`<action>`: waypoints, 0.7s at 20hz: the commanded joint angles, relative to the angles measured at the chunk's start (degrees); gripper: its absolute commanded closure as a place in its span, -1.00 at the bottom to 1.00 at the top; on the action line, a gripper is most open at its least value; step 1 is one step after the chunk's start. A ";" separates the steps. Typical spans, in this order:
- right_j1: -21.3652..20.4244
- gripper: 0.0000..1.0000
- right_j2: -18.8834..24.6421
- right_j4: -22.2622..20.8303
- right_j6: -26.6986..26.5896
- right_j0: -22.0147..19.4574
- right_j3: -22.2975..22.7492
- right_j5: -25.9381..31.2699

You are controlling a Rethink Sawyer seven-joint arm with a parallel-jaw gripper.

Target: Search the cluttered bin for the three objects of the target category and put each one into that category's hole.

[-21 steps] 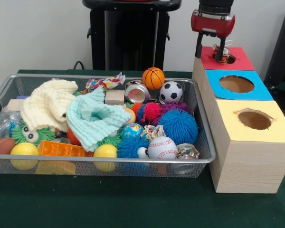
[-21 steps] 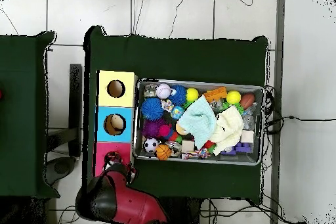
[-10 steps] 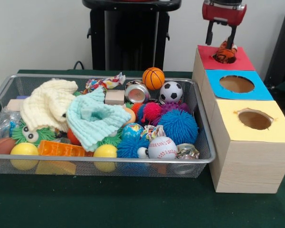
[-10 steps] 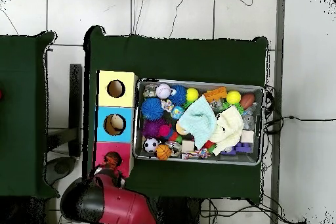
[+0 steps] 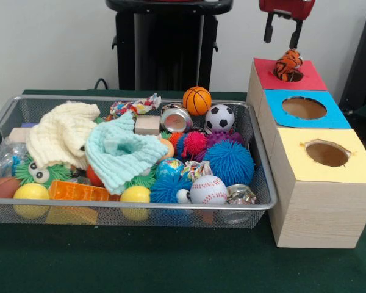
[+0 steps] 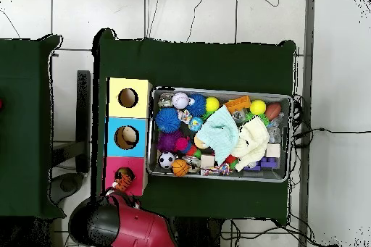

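- Up top, the claw (image 5: 283, 32) hangs released, its fingers apart and empty, just above the red box (image 5: 287, 76).
- Directly below it, the orange striped toy (image 5: 288, 64) sits in the red hole, part of it poking above the rim.
- Beside that box stand the blue box (image 5: 305, 110) and yellow box (image 5: 327, 155).
- Left of them, the mesh bin (image 5: 256, 201) on the green counter (image 5: 171, 262) holds balls and cloths.

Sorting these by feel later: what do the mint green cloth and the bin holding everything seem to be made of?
The mint green cloth looks like soft knitted or waffle-weave fabric, matte, lying in limp folds. The silver bin looks like metal wire mesh: fine see-through grid walls and a shiny rim.
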 commanded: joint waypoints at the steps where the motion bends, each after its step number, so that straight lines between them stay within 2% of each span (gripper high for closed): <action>1: 0.58 -1.00 -0.46 -2.16 9.57 -0.39 -3.63 0.75; 2: 0.81 -1.00 -0.58 -2.42 9.22 -0.33 -3.92 -0.02; 6: 3.38 -1.00 2.56 -2.27 8.19 -1.98 -2.09 -8.85; 14: 6.58 -1.00 6.55 -0.87 10.38 -2.34 -0.27 -16.77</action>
